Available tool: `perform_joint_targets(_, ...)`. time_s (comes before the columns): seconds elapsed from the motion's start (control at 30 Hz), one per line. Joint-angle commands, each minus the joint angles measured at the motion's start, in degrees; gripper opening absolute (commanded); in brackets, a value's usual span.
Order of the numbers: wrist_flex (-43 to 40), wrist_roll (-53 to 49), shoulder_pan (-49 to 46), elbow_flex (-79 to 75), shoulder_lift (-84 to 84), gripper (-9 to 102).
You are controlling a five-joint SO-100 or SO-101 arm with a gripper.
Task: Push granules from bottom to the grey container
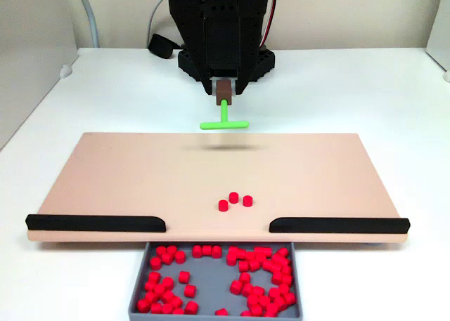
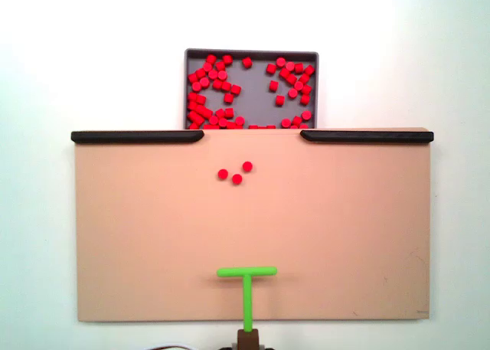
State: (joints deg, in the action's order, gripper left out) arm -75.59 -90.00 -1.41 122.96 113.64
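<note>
Granules [image 2: 235,172] clustered; tray [image 2: 253,54] lengthwise crosswise

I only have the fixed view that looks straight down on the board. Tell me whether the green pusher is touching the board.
Observer: In a fixed view from the front, the green pusher hangs over the far edge of the tan board. Its blurred shadow lies apart from it, so it looks lifted.
Operator: Report what holds it.
Observer: A brown holder carries its stem, under the arm's black body.
Operator: Check the step down to the grey container.
Observer: The board's front edge sits higher than the rim of the grey container, so the three loose granules would probably drop in.
</note>
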Motion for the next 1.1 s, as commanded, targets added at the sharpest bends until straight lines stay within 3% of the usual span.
perform_joint_targets(0.0, 2.4, 0.4, 0.5, 0.4, 1.2, 0)
perform_joint_targets(0.37, 8.3, 1.8, 1.3, 0.7, -3.8, 0)
perform_joint_targets(1.07, 7.7, 3.3, 1.8, -8.5, -12.0, 0)
